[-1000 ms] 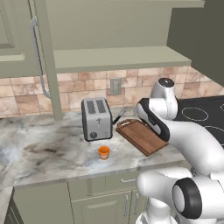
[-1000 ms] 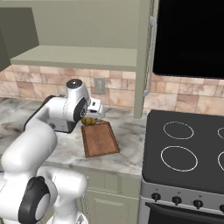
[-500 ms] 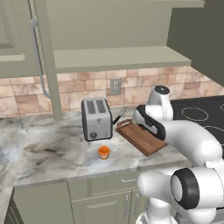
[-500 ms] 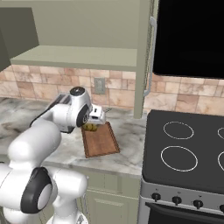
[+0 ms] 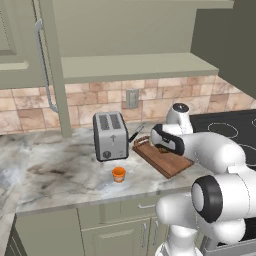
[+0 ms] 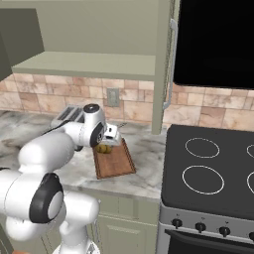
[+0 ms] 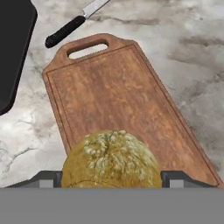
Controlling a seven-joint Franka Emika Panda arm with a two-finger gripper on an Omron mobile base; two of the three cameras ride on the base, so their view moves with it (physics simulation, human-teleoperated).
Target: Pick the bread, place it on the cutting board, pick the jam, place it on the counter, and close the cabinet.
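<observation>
A: Hand [image 6: 105, 147] position?

B: Low over the cutting board [image 7: 127, 105], toward the end of the board with its handle cut-out. In the hand view the bread [image 7: 111, 159] sits between the two finger tips [image 7: 175, 178], which press close on both of its sides. Hand is narrowed onto the bun and has hold of it.

A: Bread touching the board?

B: Cannot tell. In the right base view the bun [image 6: 103, 148] is just under the hand and right over the board's [image 6: 116, 161] far end, but contact is hidden.

A: Board itself?

B: Flat on the counter [image 5: 60, 170], lying at an angle, just right of the toaster [image 5: 110, 135]. Reddish-brown, darker rim. Cut-out end points toward the tiled wall.

A: Anything beside the board?

B: A black-handled knife [image 7: 74, 24] on the counter just beyond the cut-out end, apart from the board. In the left base view it lies between toaster and board [image 5: 167, 161].

A: Jam?

B: Orange jar [image 5: 118, 174] upright on the counter, in front of the toaster toward the counter edge, well left of the board. Nothing touches it.

A: Cabinet?

B: Olive-green upper cabinet [image 5: 125, 30] above the toaster, open. Its door [image 5: 47, 65] with the long silver bar handle [image 5: 43, 65] stands swung out to the left of the toaster. Bare shelf inside.

A: Right of the board?

B: Black stove top [image 6: 213, 168] with ring burners, next to the counter.
</observation>
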